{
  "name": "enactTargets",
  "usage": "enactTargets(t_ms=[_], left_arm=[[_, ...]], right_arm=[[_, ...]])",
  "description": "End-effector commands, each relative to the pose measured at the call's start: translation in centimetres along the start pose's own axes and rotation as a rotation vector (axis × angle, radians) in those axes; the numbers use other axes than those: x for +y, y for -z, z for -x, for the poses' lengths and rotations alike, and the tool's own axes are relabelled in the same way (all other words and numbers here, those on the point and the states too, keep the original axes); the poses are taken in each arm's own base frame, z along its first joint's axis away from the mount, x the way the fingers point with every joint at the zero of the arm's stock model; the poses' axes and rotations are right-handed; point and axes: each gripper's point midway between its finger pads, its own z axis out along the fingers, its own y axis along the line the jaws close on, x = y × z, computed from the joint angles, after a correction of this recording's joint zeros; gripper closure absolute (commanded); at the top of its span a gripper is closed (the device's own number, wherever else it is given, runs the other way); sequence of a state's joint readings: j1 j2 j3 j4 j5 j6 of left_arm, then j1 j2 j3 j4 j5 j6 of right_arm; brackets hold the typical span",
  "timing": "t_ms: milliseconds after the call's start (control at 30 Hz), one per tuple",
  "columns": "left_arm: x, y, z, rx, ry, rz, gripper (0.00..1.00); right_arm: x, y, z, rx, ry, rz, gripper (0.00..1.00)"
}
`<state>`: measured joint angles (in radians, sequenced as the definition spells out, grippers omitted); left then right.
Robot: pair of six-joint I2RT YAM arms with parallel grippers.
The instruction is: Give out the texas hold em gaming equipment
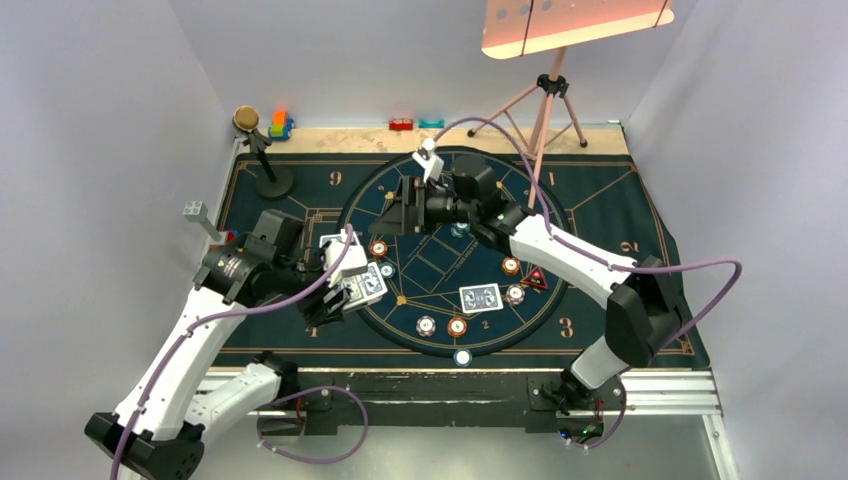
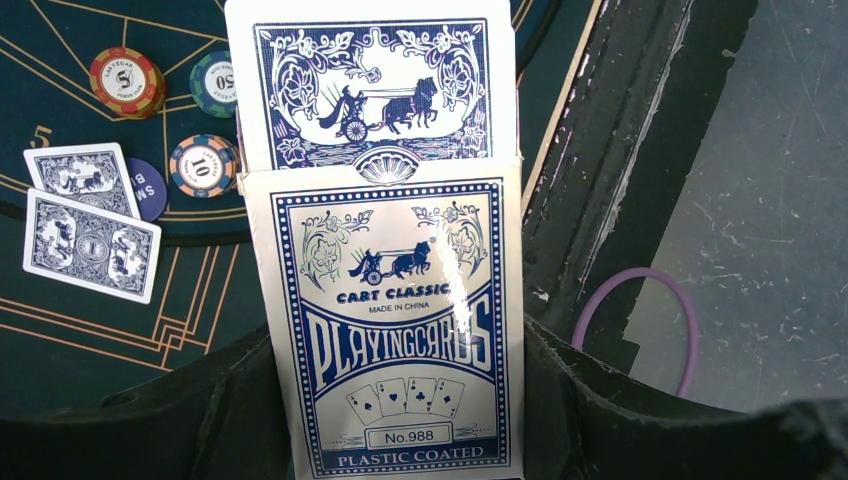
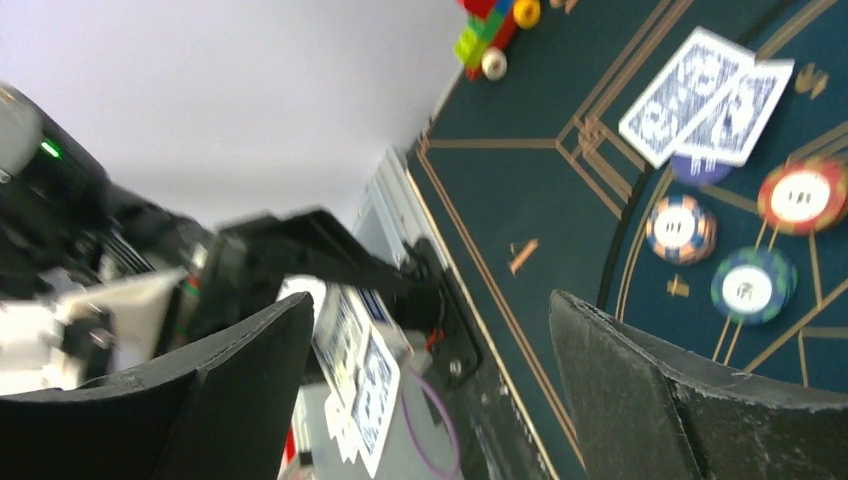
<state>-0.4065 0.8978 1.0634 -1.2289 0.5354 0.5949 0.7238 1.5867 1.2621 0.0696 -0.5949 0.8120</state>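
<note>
Looking through the left wrist camera, we see the left fingers [image 2: 610, 420] closed on a blue-and-white card box [image 2: 395, 330]. The box stands upright between them, with a stack of playing cards [image 2: 372, 85] sticking partly out of its open top. Beyond the box, on the dark blue mat [image 2: 60, 330], two face-down cards [image 2: 88, 225] lie overlapping. A blue chip [image 2: 150, 188] peeks from under their edge, and an orange chip [image 2: 203, 165], a red-and-yellow chip [image 2: 125, 82] and a teal chip [image 2: 215, 83] sit near them. The right fingers [image 3: 230, 390] are spread wide with nothing between them; from above we find them over the far middle of the mat's circle. Nearer the arm bases another pair of cards [image 1: 480, 297] lies on the mat, with the red triangular token [image 1: 537, 279] near it to the right. Toy blocks [image 1: 280, 125] stand at the far left of the surface [image 1: 340, 138].
</note>
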Motion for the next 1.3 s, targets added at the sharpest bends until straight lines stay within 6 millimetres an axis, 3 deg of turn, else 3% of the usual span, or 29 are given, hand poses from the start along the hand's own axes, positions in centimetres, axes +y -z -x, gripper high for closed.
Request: enactTargets(t_ms=[0,167,467,667,867,967,1267], left_arm=[[0.7,-0.2,1.5,-0.050,-0.022,0.005,1.00],[1.1,-0.3,2.3,-0.061,-0.019,0.002,1.00],[1.4,-0.4,2.5,-0.056,-0.020,0.002,1.00],[1.3,-0.2,2.7,-0.064,-0.024,0.004,1.00],[1.2,-0.1,2.7,-0.065,-0.027,0.004,1.00],[1.1,0.0,2.6,-0.066,-0.031,0.006,1.00],[1.0,0.2,2.6,-0.069,-0.039,0.010,1.00]], right_arm=[[0.7,0.7,-3.9,0.077,-0.008,0.055,0.08],[1.6,0.7,-6.3,0.121,-0.007,0.090,0.06],[1.9,0.3,-8.4,0.158,-0.046,0.161,0.05],[0.8,0.1,-9.4,0.195,-0.080,0.136,0.33],[0.7,0.4,-9.0,0.187,-0.088,0.133,0.60],[0.5,0.7,-8.5,0.175,-0.088,0.122,0.65],[-0.4,2.1,-7.0,0.137,-0.085,0.083,0.68]])
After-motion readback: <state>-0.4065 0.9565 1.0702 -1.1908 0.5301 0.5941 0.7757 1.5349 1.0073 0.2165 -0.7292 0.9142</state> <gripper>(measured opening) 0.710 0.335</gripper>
